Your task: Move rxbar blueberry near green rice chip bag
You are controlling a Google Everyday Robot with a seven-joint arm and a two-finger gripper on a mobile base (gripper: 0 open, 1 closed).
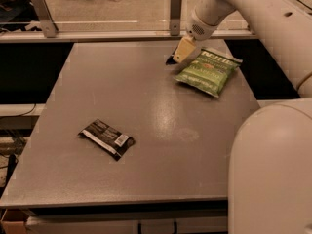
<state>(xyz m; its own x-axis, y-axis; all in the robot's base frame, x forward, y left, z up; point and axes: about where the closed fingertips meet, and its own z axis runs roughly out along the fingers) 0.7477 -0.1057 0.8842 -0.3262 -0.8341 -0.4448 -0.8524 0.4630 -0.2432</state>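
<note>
The green rice chip bag (208, 72) lies flat at the back right of the grey table (146, 111). My gripper (176, 56) hangs just above the table at the bag's left end, close to its upper left corner. A small dark piece, the rxbar blueberry (170, 60), sticks out from the gripper's tip. The cream fingers are opening. Most of the bar is hidden by the gripper.
A longer black-brown wrapper with a white barcode patch (106, 139) lies at the front left of the table. A rail with two posts (176, 9) runs along the table's back edge. My white arm and body (273, 160) fill the right side.
</note>
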